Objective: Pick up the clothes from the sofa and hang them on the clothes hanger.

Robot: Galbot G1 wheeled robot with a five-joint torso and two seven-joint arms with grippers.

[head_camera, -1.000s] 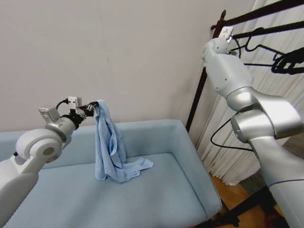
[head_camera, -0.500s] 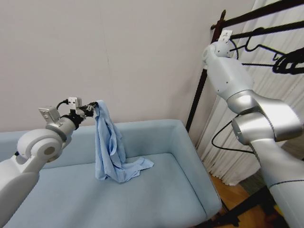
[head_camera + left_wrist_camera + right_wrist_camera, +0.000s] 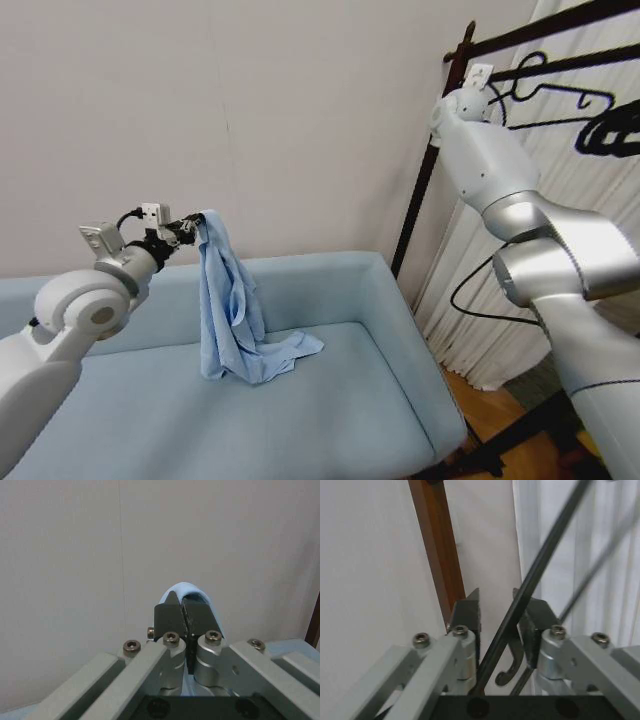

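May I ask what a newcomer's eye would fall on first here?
The left gripper holds a light blue garment up over the sofa, its hem trailing on the seat. The right gripper is up at the dark rack, fingers open around a black hanger wire.

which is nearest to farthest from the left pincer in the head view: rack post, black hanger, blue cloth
1. blue cloth, held in the left pincer
2. rack post, right of the sofa
3. black hanger, far top right

Plain pale grey wall [image 3: 300,120] behind; white pleated curtain [image 3: 468,352] hanging at right, reaching down toward brown wooden floor [image 3: 490,408].
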